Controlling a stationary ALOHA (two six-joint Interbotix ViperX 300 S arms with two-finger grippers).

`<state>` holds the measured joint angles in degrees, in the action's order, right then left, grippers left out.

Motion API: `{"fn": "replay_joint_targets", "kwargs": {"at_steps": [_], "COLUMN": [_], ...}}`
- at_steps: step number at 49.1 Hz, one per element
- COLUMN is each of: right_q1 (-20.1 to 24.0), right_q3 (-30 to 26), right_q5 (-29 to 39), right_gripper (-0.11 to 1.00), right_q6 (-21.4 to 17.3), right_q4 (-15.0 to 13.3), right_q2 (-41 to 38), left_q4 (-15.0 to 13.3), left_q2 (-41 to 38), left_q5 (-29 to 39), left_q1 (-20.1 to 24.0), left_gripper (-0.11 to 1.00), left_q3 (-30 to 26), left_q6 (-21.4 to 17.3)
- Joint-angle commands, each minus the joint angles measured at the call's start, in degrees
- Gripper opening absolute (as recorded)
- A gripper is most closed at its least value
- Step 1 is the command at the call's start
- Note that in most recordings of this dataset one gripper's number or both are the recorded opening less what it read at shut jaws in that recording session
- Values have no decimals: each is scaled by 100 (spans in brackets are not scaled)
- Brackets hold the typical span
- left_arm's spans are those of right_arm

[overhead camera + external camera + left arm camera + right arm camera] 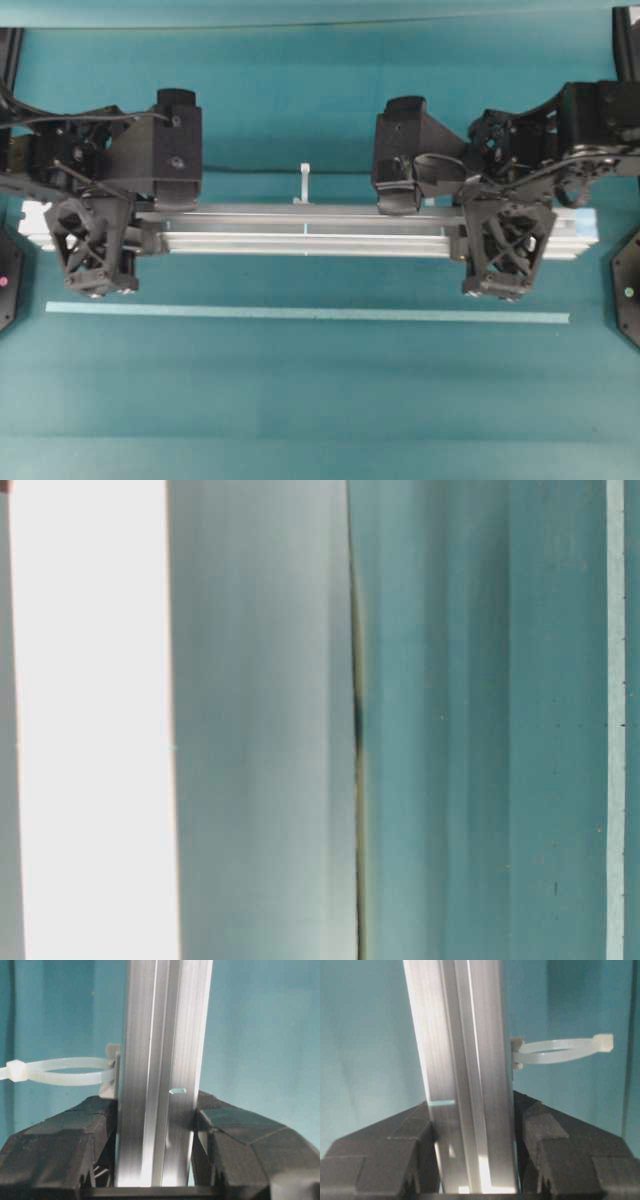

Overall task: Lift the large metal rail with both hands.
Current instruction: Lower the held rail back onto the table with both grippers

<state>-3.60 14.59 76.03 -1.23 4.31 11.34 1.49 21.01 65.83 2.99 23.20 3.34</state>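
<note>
Item: large metal rail (310, 232), a long silver aluminium extrusion with lengthwise grooves, lying left to right across the middle of the teal counter (320, 400). Handling, as judged: rigid, unlikely to flex between two holds; moderately heavy for its length; smooth faces likely slippery against pads, so both ends should rise together and level to avoid a slide or twist. Best holds are near each end, on the flat side faces, clear of the zip ties. Current hold: left gripper (155, 1130) clenched on the rail near its left end, padded jaws pressed to both side faces; right gripper (475, 1135) likewise clamped on the rail near its right end. Whether the rail has left the counter cannot be told. Attachments: white zip tie (60, 1071) looped just beyond the left jaws; another zip tie (560, 1051) beside the right jaws; a third (304, 184) sticks out at mid-length on the far side. Surroundings: thin pale tape strip (300, 314) lies parallel on the near side, apart from the rail. Nothing obstructs a straight upward lift.
</note>
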Motion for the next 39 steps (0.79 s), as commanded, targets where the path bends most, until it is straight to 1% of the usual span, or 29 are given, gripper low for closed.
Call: {"fn": "replay_joint_targets", "kwargs": {"at_steps": [1, 7, 13, 21, 39], "right_q1": [9, 9, 9, 9, 70], "right_q3": [185, 475, 888, 1222, 1995], "right_q5": [-229, -598, -1090, -1564, -2689], "right_gripper": [39, 39, 39, 39, 39], "right_q6": [53, 79, 149, 167, 158], "right_q4": [18, 18, 18, 18, 18], "right_q2": [9, -44, -105, -149, -352], "left_q4": [35, 26, 26, 26, 26], "left_q2": [44, -53, -185, -343, -686], "left_q5": [-149, -624, -1046, -1600, -2602], "left_q1": [44, 44, 53, 44, 44], "left_gripper": [35, 35, 35, 35, 36], "left_q3": [105, 413, 791, 1230, 1661], "left_q6": [26, 26, 44, 44, 44]}}
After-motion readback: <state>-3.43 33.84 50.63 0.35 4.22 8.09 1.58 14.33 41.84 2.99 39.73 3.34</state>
